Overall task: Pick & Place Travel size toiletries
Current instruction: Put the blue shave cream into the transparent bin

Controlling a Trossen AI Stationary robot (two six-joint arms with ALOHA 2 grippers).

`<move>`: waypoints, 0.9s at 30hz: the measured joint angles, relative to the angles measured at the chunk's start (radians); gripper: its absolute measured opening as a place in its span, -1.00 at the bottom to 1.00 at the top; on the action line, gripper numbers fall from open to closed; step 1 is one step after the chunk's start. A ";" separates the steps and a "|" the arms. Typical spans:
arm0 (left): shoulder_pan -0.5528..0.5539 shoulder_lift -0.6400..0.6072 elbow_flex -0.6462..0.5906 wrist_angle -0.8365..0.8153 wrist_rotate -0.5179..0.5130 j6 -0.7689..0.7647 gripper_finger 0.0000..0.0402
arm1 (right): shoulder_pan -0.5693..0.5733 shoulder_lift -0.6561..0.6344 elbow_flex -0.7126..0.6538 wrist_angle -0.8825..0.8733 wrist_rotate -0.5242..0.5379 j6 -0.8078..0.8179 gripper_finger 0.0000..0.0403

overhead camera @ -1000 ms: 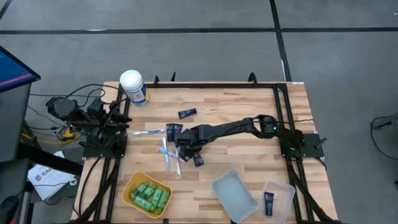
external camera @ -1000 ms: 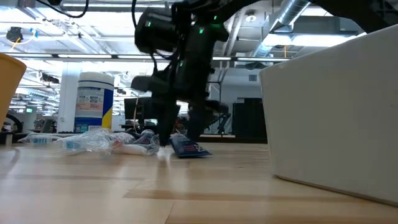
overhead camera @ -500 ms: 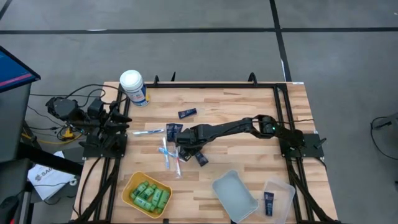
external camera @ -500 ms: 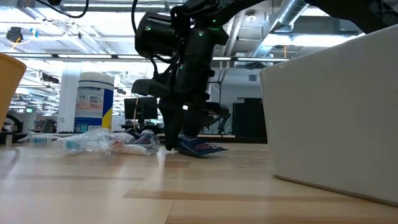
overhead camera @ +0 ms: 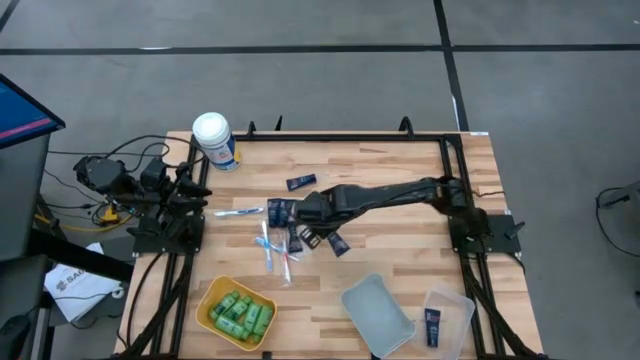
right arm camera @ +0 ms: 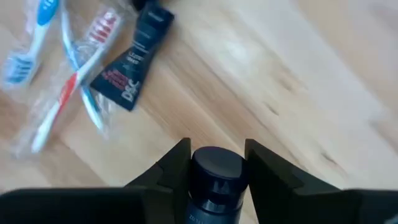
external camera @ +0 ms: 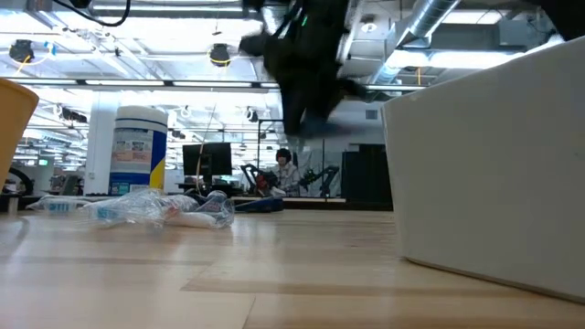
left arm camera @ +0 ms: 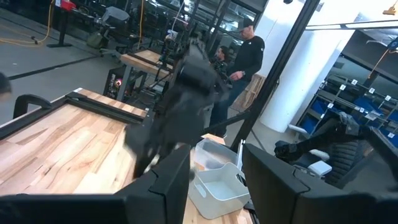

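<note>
Navy tube (right arm camera: 214, 183) is sitting clamped in the right gripper (right arm camera: 214, 168), cap end pointing forward along the fingers, above the table (overhead camera: 400, 170); left gripper (left arm camera: 214, 180) is resting open at 9 o'clock.

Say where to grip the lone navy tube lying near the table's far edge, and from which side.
Grip the lone navy tube across its narrow width at mid-body, coming straight down from above. It lies flat on the table, long axis roughly left to right, apart from the other items, so fingers fit on both long sides.
</note>
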State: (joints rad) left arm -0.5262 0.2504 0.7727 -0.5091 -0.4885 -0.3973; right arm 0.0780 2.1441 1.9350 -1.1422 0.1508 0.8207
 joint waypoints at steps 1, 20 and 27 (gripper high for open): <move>0.000 0.000 0.000 0.000 0.000 0.000 -0.29 | 0.006 -0.028 0.001 -0.026 0.007 0.016 -0.43; 0.000 0.000 0.000 -0.007 0.008 0.000 -0.29 | 0.436 -0.202 -0.192 -0.423 -0.010 0.792 -0.43; 0.000 0.000 0.000 -0.006 0.008 0.000 -0.29 | 0.617 -0.203 -0.245 -0.430 -0.167 1.098 -0.43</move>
State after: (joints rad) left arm -0.5259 0.2504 0.7731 -0.5156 -0.4805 -0.3973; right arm 0.6948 1.9415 1.6900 -1.5720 -0.0162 1.9191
